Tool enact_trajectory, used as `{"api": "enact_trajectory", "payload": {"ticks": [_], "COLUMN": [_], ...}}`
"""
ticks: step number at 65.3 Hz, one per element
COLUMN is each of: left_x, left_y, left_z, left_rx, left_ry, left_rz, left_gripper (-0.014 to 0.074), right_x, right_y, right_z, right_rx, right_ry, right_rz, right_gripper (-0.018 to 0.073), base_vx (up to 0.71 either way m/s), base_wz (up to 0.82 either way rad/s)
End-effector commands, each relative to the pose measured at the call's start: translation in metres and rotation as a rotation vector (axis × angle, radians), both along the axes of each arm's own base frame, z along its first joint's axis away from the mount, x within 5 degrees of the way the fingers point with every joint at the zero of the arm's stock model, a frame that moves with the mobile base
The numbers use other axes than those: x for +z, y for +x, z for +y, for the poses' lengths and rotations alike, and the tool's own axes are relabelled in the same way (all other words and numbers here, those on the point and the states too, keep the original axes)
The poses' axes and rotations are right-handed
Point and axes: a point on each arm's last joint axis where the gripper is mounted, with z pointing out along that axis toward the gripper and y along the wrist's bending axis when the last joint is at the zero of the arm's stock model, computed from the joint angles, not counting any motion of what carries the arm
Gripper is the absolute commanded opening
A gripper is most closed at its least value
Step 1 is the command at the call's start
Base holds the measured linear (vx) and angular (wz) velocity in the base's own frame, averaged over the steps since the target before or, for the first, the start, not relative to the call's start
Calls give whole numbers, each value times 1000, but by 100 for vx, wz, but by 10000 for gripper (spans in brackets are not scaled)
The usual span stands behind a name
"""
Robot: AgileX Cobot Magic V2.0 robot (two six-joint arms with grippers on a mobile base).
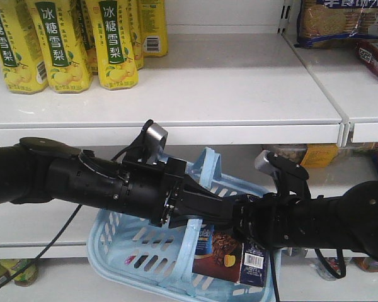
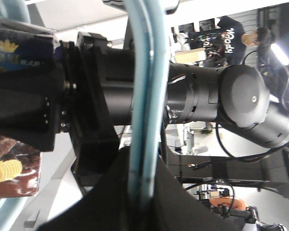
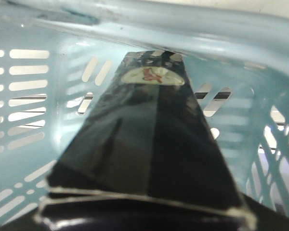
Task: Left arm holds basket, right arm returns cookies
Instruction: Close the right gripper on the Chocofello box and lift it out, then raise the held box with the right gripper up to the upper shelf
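Left gripper [image 1: 208, 211] is clamped on a basket handle [image 2: 145, 96]. The left wrist view shows the blue strap running straight up between the black fingers [image 2: 96, 202] with no gap. The front view hides that contact: it only shows the tapered tip ending over the basket [image 1: 123, 248], with a second handle [image 1: 209, 165] standing up behind the arm.

Right gripper [image 1: 249, 223] is closed on the top of the cookies [image 1: 223, 251]. In the front view the box is upright inside the basket at its right-hand end, cookie picture and white barcode [image 1: 255, 258] facing out. Its lower edge is near the basket floor; can't tell if it touches.

The right wrist view adds what the front can't: the narrow dark edge of the box running away from the camera, a round logo [image 3: 151, 75] at the far end, slotted blue walls on both sides and the rim bar across the top. The fingers themselves are only partly visible there, at the bottom corners.

The left wrist view also catches the right arm [image 2: 231, 101] just beyond the handle, with a box corner at frame left.

Basket is below the white shelf [image 1: 227, 94] carrying the yellow drink cartons [image 1: 116, 41].
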Motion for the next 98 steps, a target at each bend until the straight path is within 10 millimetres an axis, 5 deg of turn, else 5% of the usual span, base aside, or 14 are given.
{"api": "enact_trajectory", "payload": {"ticks": [1, 35, 69, 87, 98], "left_x": [36, 36, 36, 36, 36], "left_y": [17, 17, 17, 17, 17], "left_z": [6, 6, 6, 6, 6], "left_rx": [174, 173, 174, 173, 173], "left_ry": [-118, -118, -118, -118, -118], "left_rz": [-81, -81, -81, -81, -81], "left_gripper": [-6, -6, -6, -6, -6], "right_x": [29, 68, 111, 180, 216], "right_y": [-4, -35, -91, -127, -124], "right_z": [-1, -16, -49, -76, -85], "right_rx": [8, 51, 87, 38, -37], "right_ry": [56, 39, -64, -115, -158], "right_rz": [-69, -155, -304, -559, -700], "right_gripper": [141, 143, 143, 143, 143], "base_vx": [0, 0, 0, 0, 0], "base_wz": [0, 0, 0, 0, 0]}}
